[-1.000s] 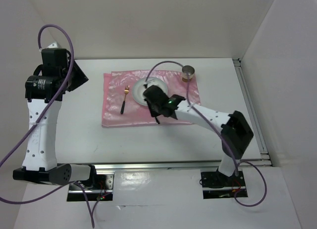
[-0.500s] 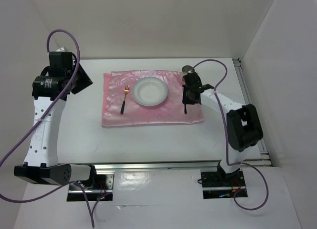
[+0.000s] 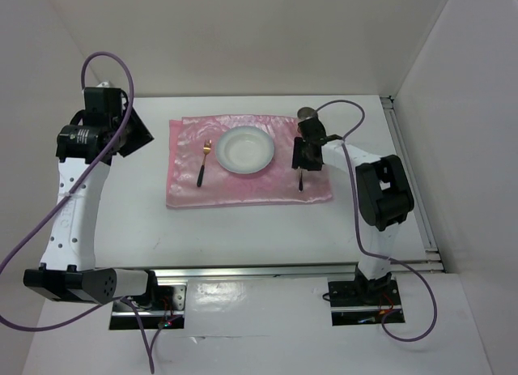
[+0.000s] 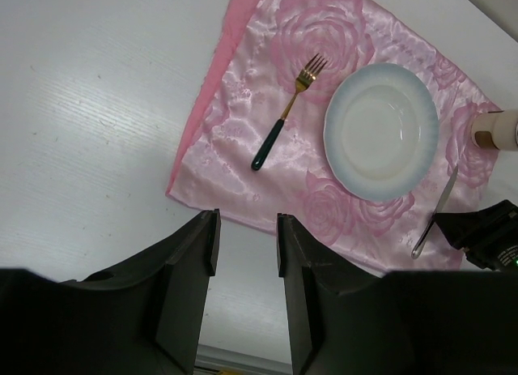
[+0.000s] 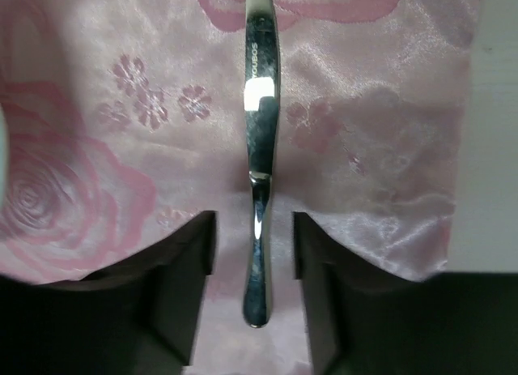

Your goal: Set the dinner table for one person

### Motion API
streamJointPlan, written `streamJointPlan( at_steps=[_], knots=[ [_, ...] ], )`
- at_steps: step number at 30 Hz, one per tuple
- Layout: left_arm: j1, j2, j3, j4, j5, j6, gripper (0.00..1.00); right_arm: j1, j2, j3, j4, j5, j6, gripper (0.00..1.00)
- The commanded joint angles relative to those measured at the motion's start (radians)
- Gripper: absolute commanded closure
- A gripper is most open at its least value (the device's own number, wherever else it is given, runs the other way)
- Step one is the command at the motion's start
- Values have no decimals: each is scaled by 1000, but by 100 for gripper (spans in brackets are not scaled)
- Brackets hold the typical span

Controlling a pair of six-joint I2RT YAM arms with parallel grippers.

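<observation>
Left gripper (image 4: 247,229) is held over the dinner table's (image 3: 121,213) far left, fingers parted, empty. A mat (image 3: 235,193) is spread mid-table, with fork (image 3: 203,163), plate (image 3: 245,151) and knife (image 5: 261,91) laid on it. The knife is straddled by the right gripper (image 5: 253,221), fingers apart, not touching.

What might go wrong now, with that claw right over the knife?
The right gripper stands open astride the knife handle; rising crookedly might knock the knife askew. It sits low over the glossy mat, so a drag may wrinkle it. The cup stands just beyond the gripper; a careless swing might tip it.
</observation>
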Motion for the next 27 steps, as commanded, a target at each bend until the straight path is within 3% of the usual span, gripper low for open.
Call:
streamJointPlan(
  at_steps=[1, 2, 4, 12, 13, 14, 15, 20, 23, 27],
  knots=[
    [5, -9, -12, 35, 16, 17, 49, -5, 0, 58, 38, 12, -5, 40],
    [5, -9, -21, 35, 16, 17, 49, -5, -11, 68, 38, 12, -5, 32],
    [5, -9, -21, 35, 25, 17, 49, -5, -20, 77, 24, 22, -5, 27],
    [5, -9, -30, 44, 25, 26, 49, -49, -207, 55, -20, 40, 68, 25],
    [5, -9, -43, 53, 34, 26, 49, -77, -227, 33, -29, 40, 82, 18],
    [5, -9, -43, 53, 35, 38, 49, -95, -247, 23, -29, 40, 97, 2],
    [5, 0, -53, 53, 35, 39, 49, -117, -286, 14, -57, 52, 113, 0],
    [5, 51, -145, 107, 106, 107, 46, -313, -336, 14, -126, 40, 188, 0],
    [5, 145, -161, 96, 119, 88, 48, -356, -327, 14, -166, 18, 210, 0],
    [5, 157, -219, 146, 180, 88, 48, -356, -308, 23, -203, 29, 219, 0]
  ],
)
